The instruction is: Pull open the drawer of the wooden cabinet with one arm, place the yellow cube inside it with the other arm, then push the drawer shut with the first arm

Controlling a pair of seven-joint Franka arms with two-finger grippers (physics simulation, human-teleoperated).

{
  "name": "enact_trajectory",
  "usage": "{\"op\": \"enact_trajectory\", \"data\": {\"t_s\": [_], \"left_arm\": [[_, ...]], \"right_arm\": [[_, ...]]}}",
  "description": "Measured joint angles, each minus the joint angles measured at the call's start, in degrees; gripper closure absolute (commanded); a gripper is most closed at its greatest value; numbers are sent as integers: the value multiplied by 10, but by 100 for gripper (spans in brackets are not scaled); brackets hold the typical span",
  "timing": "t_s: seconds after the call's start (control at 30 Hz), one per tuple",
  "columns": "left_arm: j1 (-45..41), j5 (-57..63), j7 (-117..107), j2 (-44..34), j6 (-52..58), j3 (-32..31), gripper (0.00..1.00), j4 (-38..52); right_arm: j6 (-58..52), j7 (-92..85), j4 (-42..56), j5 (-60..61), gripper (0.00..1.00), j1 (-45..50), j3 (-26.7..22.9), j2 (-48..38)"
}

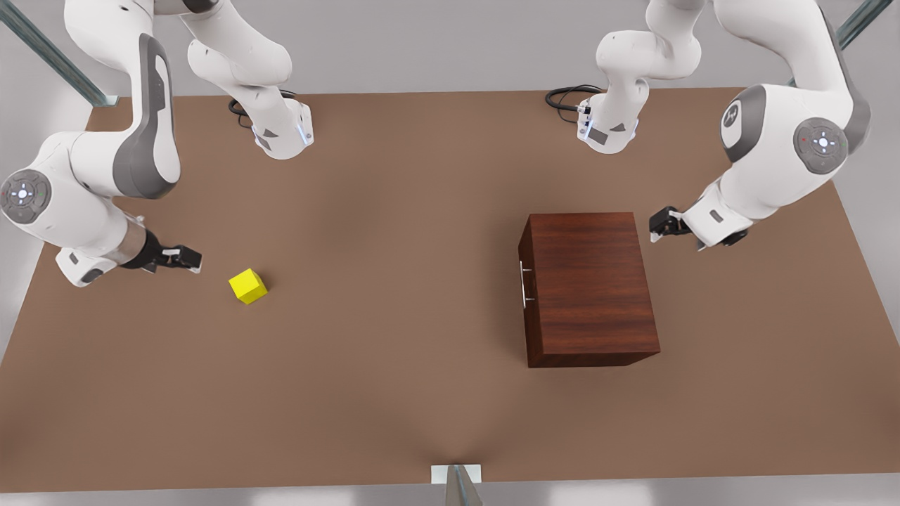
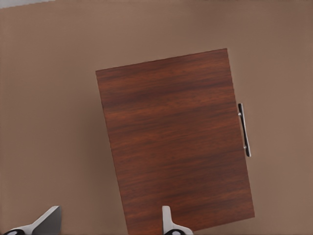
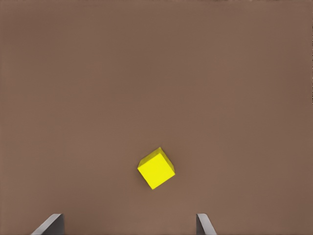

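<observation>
Two white arms over a brown desk point(image 1: 422, 295), pictured with the wooden cabinet point(image 1: 589, 288) standing closed on the front view's right half. Drawer point(image 1: 525, 281) flush with the cabinet's front, thin silver bar handle point(image 1: 524, 282) facing the front view's left. Seen from the left wrist camera, cabinet point(image 2: 173, 142) from above, wood grain across its top, handle point(image 2: 244, 129) along one edge. Left claw point(image 1: 659, 226) just beside the cabinet's far back corner, on the side away from the handle, touching nothing; fingers point(image 2: 168, 223) spread well apart and empty in its own wrist view, one over the cabinet's top edge, the other over bare desk. Yellow cube point(image 1: 247, 286) well away from the cabinet, out past the handle side toward the front view's left, resting on the desk and turned at a slant to the cabinet's edges. Right claw point(image 1: 184, 258) farther still from the cabinet, just beyond the cube and not touching it. From the right wrist camera, cube point(image 3: 156, 169) on bare desk ahead of the fingertips point(image 3: 204, 225), which stand wide apart with nothing between them. Between cube and cabinet, plain brown desk surface.
</observation>
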State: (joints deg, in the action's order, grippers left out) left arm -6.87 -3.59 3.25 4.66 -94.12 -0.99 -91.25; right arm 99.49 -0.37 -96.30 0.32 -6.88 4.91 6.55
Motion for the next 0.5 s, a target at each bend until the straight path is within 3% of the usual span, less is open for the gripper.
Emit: {"op": "enact_trajectory", "data": {"t_s": [0.2, 0.37, 0.5], "left_arm": [[-25, 15, -17, 18, -7, 1, 0, 30], [-221, 35, -69, 125, 15, 0, 0, 154], [-278, 37, -140, 170, 14, 0, 0, 173]], "right_arm": [[14, 0, 2, -3, 0, -2, 0, 0], [18, 0, 5, -4, 0, -1, 0, 0], [20, 1, 6, -3, 0, -2, 0, 0]]}}
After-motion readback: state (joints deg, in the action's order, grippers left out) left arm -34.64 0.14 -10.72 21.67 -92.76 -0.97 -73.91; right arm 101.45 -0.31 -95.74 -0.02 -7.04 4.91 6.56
